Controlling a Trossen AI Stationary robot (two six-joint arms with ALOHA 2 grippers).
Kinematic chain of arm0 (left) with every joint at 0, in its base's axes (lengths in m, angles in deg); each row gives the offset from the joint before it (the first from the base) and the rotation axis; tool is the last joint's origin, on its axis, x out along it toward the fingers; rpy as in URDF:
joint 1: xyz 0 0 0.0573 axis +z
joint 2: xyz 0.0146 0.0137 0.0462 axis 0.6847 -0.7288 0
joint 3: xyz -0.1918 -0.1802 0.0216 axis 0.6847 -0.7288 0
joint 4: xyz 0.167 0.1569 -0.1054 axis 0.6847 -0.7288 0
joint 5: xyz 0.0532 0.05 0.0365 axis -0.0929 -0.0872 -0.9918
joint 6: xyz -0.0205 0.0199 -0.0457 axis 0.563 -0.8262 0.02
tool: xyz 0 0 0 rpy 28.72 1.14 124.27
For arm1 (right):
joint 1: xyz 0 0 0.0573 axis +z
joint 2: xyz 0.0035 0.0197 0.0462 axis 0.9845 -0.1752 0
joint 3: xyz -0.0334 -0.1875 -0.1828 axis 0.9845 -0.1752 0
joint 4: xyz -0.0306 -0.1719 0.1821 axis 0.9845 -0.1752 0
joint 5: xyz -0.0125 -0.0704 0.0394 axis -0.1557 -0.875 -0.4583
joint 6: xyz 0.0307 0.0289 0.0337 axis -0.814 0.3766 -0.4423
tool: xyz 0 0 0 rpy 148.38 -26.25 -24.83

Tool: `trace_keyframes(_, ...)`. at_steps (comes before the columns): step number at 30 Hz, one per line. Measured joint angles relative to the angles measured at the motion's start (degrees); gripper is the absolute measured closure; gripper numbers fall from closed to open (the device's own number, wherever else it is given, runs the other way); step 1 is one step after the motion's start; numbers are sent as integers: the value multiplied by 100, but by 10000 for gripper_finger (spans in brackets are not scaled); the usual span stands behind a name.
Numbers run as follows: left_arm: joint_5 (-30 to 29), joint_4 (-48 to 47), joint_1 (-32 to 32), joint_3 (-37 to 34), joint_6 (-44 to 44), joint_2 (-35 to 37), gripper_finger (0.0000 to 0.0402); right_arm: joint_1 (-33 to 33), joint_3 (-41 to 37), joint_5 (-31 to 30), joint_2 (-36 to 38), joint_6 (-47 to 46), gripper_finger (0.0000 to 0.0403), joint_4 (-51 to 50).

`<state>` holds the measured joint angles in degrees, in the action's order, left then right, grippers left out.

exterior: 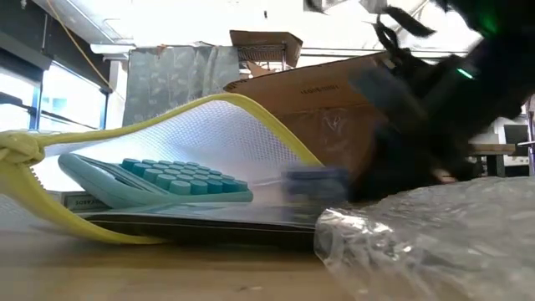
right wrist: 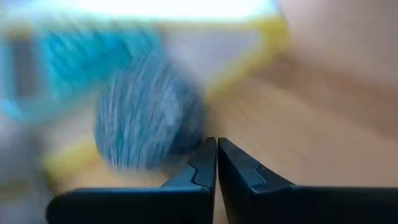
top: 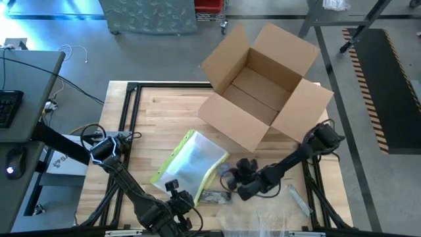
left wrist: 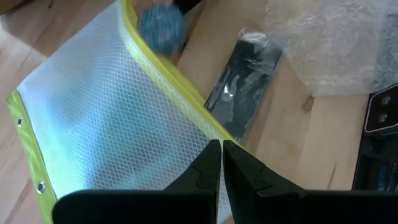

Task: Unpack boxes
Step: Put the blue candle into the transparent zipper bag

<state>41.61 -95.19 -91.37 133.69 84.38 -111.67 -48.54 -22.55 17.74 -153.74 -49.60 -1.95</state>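
Note:
The brown cardboard box point(top: 263, 85) stands on its bottom at the table's far right, flaps open; it also shows in the low view point(exterior: 334, 109). Nearer lies a clear mesh sleeve with a yellow edge point(top: 191, 161), and a teal calculator point(exterior: 159, 180) rests inside it. My left gripper point(left wrist: 222, 149) is shut above the sleeve's near edge point(top: 172, 189). My right gripper point(right wrist: 216, 146) is shut and low at the sleeve's right side point(top: 230, 179). A blue-grey fuzzy ball point(right wrist: 149, 112) sits just beside its fingers, by the sleeve's mouth point(left wrist: 160, 28). My left gripper is shut above the sleeve's yellow edge point(left wrist: 214, 127), coming slanting down from the table's near side. Its own fingertips are clear of the sleeve. The upper edge arches up off the table point(exterior: 226, 99); the sleeve's underside lies flat. My right gripper has the ball next to the outer side of one finger point(right wrist: 196, 162); I cannot tell whether it touches it.
A dark flat packet point(left wrist: 242, 81) lies on the wood between the sleeve and a heap of clear bubble film point(exterior: 435, 242) at the near edge. A black frame point(top: 131, 105) borders the table. Bare wood shows at the far left point(top: 164, 112).

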Motion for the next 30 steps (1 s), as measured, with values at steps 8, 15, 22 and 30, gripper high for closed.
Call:
trace_keyframes(8,14,34,-4,0,-14,0,401,-403,213,-132,26,1487,403,801)
trace_keyframes(15,34,51,-28,0,-13,2,401,81,918,713,285,3653,403,343)
trace_keyframes(22,25,70,-28,0,-12,2,401,499,1382,2503,292,4297,403,-840)
trace_keyframes(30,23,85,-24,0,-11,2,401,239,809,2388,288,3829,403,-862)
